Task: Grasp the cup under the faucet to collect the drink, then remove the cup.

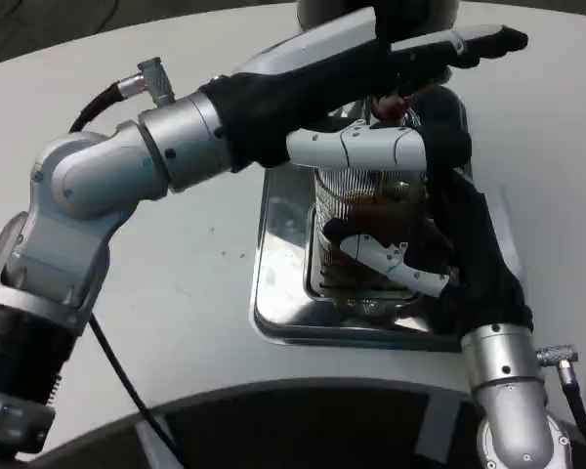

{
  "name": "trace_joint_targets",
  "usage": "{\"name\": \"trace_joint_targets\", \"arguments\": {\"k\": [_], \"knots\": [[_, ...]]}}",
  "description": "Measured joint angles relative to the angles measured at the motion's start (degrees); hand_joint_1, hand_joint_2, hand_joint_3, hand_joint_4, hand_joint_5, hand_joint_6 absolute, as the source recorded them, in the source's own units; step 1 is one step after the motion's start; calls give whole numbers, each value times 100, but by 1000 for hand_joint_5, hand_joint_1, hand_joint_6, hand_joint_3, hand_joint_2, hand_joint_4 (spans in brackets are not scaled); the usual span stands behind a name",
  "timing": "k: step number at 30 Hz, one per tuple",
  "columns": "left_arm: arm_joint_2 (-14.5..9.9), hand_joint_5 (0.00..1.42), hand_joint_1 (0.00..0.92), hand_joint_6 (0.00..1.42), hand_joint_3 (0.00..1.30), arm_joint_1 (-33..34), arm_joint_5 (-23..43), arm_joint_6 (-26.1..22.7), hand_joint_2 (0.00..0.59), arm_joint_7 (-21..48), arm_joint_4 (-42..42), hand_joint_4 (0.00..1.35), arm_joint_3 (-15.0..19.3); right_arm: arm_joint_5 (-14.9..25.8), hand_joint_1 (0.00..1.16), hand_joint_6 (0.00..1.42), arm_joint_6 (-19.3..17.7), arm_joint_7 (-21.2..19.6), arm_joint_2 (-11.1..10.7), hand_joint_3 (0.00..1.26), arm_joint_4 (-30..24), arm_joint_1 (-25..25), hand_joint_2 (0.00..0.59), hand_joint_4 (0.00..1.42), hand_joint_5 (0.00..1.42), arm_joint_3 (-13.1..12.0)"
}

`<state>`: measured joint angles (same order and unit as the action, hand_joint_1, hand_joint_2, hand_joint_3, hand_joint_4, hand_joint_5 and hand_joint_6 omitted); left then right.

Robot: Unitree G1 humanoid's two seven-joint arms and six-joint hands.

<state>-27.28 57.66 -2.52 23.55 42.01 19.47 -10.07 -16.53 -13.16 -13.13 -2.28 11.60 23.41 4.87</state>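
Head view: a clear ribbed plastic cup (371, 210) holding brown drink stands upright on the shiny rectangular metal drip tray (283, 293), below the faucet's red-tipped spout (391, 101); the right hand (439, 254) reaches in from the near right, its white and black fingers (386, 256) wrapped around the cup's lower body; the left hand (391, 98) stretches across from the left above the cup, its fingers extended together along the dark dispenser top, and whether they press anything I cannot tell; the tray rests on the white round surface (176, 283).
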Motion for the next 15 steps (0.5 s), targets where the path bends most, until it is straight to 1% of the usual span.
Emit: {"name": "trace_joint_targets", "arguments": {"k": [7,15], "knots": [[4,116,0,128,86,-134,109,10,97,-79,-103,50,129,-27,937,533,-18,-92,4,555,-32,-46,212,636,721,0],[82,155,0,162,107,-314,239,61,98,-263,-302,92,453,-35,949,541,-46,-149,-1,563,-173,-130,208,636,737,-13]]}}
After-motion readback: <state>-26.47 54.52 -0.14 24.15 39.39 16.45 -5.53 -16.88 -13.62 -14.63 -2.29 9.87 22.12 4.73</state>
